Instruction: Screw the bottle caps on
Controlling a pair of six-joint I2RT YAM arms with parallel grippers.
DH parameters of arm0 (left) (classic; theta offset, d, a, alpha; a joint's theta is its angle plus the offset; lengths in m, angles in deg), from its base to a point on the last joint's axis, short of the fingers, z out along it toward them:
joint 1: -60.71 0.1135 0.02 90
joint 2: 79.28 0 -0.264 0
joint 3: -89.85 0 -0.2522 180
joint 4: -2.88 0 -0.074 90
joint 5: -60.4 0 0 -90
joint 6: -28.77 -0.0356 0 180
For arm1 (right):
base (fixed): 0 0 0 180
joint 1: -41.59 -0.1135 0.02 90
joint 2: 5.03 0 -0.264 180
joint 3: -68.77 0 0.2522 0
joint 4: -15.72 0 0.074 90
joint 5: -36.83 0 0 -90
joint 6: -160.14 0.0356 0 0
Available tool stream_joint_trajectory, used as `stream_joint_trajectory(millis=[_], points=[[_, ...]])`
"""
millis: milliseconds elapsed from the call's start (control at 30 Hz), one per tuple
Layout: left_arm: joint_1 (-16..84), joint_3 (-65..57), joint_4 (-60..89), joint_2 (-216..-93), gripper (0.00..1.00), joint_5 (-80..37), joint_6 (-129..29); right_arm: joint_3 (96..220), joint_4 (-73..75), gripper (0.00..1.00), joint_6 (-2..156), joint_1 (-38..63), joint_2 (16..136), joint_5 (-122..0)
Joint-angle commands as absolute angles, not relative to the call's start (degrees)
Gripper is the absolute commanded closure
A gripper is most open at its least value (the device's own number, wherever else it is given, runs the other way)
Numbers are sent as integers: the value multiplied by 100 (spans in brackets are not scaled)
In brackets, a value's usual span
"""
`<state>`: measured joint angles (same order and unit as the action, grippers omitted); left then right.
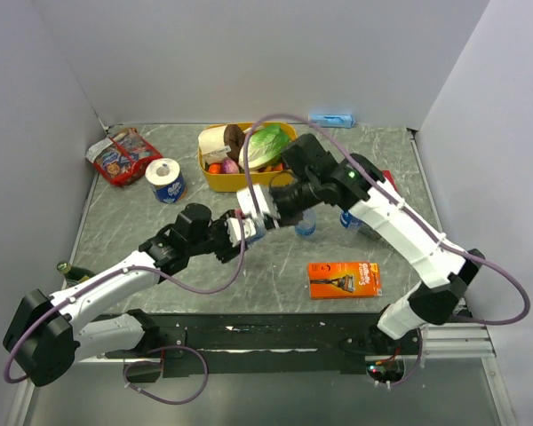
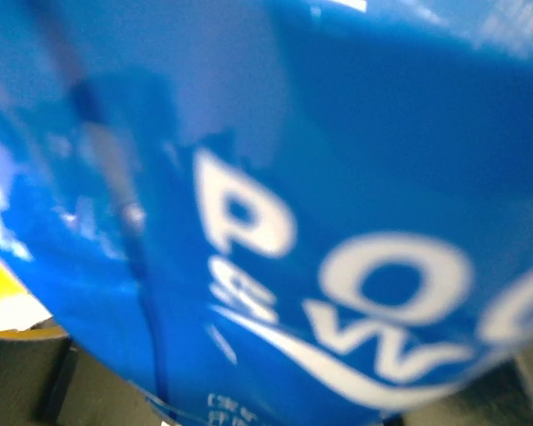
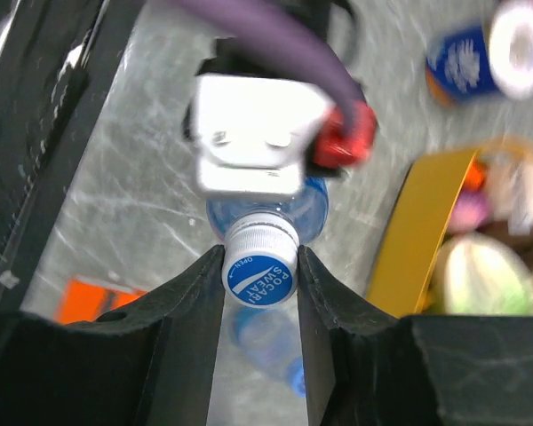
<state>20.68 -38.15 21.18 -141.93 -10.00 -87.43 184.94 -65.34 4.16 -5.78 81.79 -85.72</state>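
1. The small round bottle cap [image 3: 261, 277], with a blue printed top and white ribbed side, sits on the neck of a small clear plastic bottle [image 3: 315, 206] with a blue label. You'll find both just in front of the yellow plastic tub [image 1: 215, 180], on the side toward the arm bases.
2. Your right gripper [image 3: 259, 264] is closed on the bottle cap: its two black fingers [image 3: 191, 306] press the ribbed side from opposite sides.
3. Your left gripper [image 1: 246, 229] is clamped on the bottle's body. In the left wrist view the blue label [image 2: 338, 177] with white lettering fills the frame, blurred.
4. Two more clear bottles stand on the table, one [image 1: 306, 222] in front of the tub's right end and the other [image 1: 350, 218] further right.
5. A toilet roll in a blue wrapper [image 1: 166, 181] stands just left of the tub, with a red snack packet [image 1: 120, 156] beyond it.
6. A flat orange razor pack [image 1: 344, 278] lies well in front of the tub and to its right.
7. A pale blue packet [image 1: 330, 118] lies behind the tub's right end, at the far wall.
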Motion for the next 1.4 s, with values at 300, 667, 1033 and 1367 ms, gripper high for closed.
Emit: stream_joint_trajectory(millis=[300, 667, 1033, 1367], points=[[1817, -3218, 662, -14941, 99, -4524, -7186, 19144, -5860, 87, 6792, 301, 9613, -9612], [1905, -3586, 1339, -14784, 99, -3709, -7423, 20627, -6438, 30, 4523, 1204, 9684, -10104], [1896, -3666, 2859, -13957, 99, -342, -8997, 17721, -5712, 29, 344, 144, 7041, -9668], [1870, -3157, 3264, -14106, 99, -226, -9269, 17271, -5675, 30, -633, -543, 6835, -9307]])
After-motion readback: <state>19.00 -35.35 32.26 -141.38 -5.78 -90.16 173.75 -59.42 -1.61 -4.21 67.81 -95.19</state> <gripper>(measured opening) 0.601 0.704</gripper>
